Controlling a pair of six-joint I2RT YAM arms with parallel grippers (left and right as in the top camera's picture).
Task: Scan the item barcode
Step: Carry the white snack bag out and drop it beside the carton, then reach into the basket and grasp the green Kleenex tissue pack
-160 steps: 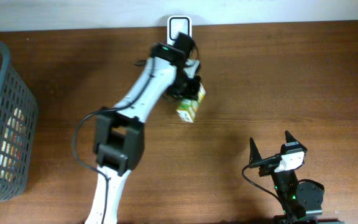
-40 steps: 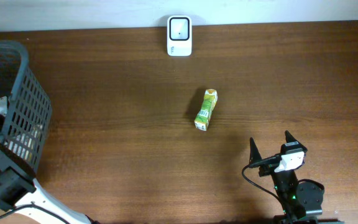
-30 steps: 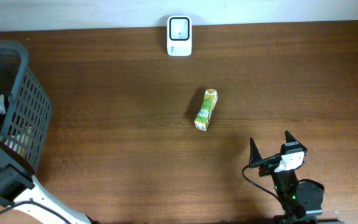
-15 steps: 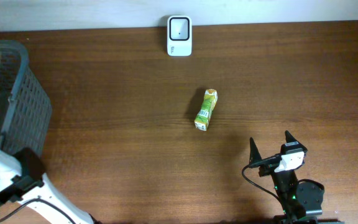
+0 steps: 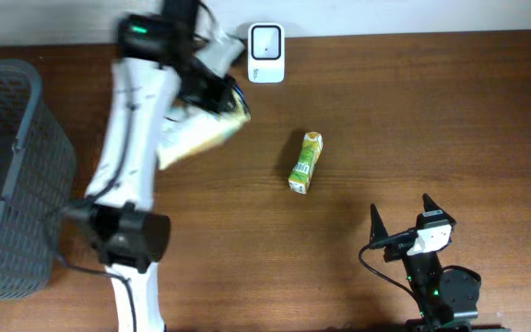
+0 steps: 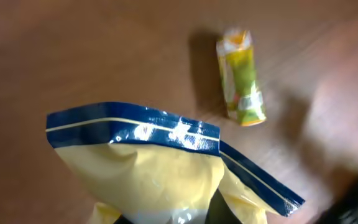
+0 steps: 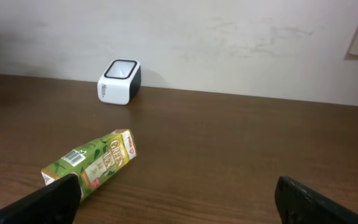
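**Bag in hand, just short of the scanner**

Across the brown table point(image 5: 450, 120), the grey basket point(image 5: 12, 138) sat at the far left edge. Our left arm point(image 5: 127, 157) reached up the table towards the back wall. Our left gripper point(image 5: 208, 94) was clamped on the yellow bag point(image 5: 192, 136), which hung in the air just left of the scanner point(image 5: 265, 41). From the left wrist we saw the bag's point(image 6: 148, 168) blue top strip and crumpled yellow face, but no barcode. Our right gripper point(image 5: 399, 203) was parked near the front right corner, its jaws spread wide and empty. The green carton point(image 5: 306, 162) lay on its side mid-table, apart from both grippers and from the scanner.

We judged the step in hand to be presenting the bag to the scanner. The next move called for opening the left gripper and letting the bag go, to land left of the green carton. A soft bag may fold over its own code, so we thought it wanted to lie flat.
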